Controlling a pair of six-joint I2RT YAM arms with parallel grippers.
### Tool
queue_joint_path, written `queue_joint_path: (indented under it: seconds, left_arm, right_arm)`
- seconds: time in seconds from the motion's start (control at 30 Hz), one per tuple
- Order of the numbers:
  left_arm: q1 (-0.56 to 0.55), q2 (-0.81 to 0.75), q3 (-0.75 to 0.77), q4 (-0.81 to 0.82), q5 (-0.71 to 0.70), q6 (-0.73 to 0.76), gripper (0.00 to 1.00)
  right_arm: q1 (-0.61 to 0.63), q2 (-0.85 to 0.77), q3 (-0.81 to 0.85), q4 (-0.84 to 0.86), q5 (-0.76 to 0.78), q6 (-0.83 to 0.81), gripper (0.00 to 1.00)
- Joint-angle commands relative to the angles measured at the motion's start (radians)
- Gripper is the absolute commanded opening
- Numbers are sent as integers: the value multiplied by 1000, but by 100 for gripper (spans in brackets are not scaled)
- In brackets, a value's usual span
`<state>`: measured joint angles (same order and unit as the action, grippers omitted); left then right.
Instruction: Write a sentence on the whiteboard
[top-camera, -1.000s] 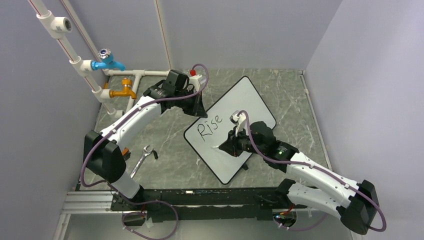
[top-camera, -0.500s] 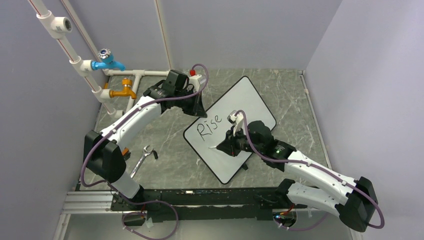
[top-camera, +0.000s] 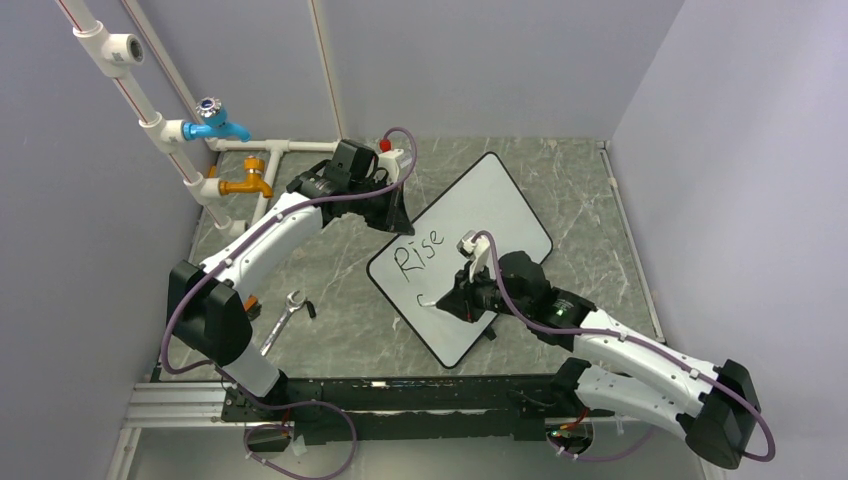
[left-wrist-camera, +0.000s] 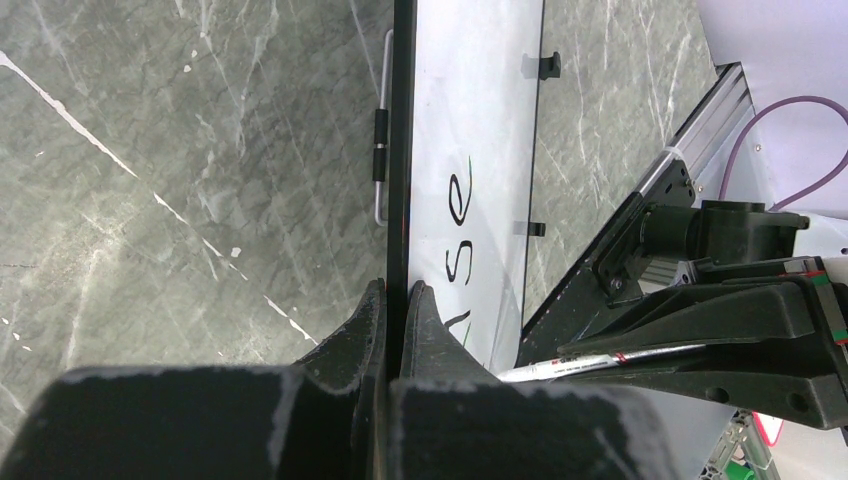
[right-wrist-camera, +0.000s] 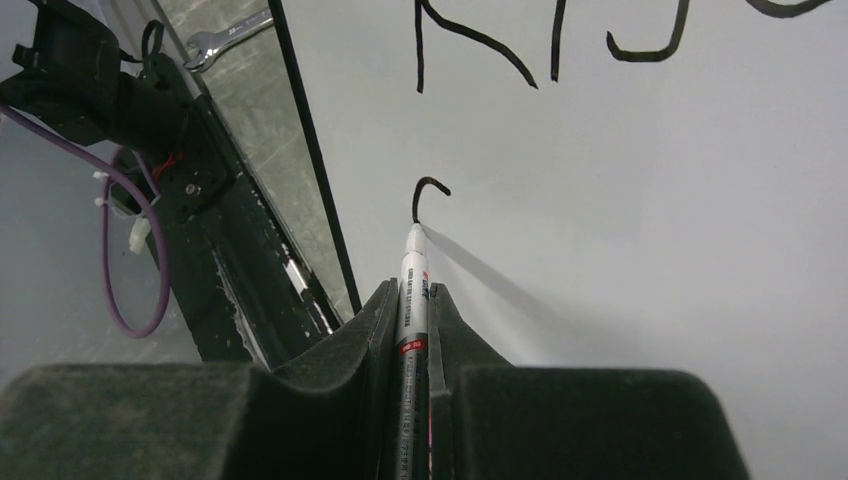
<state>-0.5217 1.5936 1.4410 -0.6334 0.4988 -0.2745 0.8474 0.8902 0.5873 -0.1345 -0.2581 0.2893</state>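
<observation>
While the second line is only just begun, the step in hand is to form the next letter under the first word. I judge that it asks for light, even pressure. The marker (right-wrist-camera: 412, 290) touches the whiteboard (top-camera: 495, 200) with its tip at the lower end of a small hooked stroke (right-wrist-camera: 428, 190), so the curve should run on from there, well below "Rise".

The right jaws are clenched on the marker's barrel, which sits straight between them. The left jaws are clenched on the board's thin black rim, at the edge toward the left arm. This hold must resist the push of the pen, or the board may slide.

The whiteboard stands tilted and turned diagonally on the grey marbled surface (top-camera: 330, 250), between the two arms. It is white with rounded corners. Of the sentence (top-camera: 418, 252), only "Rise" and the hook are written, in thin black slanted letters.
</observation>
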Motion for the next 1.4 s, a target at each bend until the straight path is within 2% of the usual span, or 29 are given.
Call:
queue_joint_path:
  seconds: [0.0,0.27,0.67,1.37]
  left_arm:
    - [5,-43,4,50,-101,34,0]
    - [5,-45,1,53,-101,32,0]
    - [5,-41,3,50,-101,34,0]
    - [5,-40,2,51,-104,36,0]
  right_arm:
    - [4,-24,-4,-25,75,12,0]
    - [4,2,43,-33,174,16,0]
    - [6,63,93,8,140,7,0]
    - [7,-34,17,-71,213,43,0]
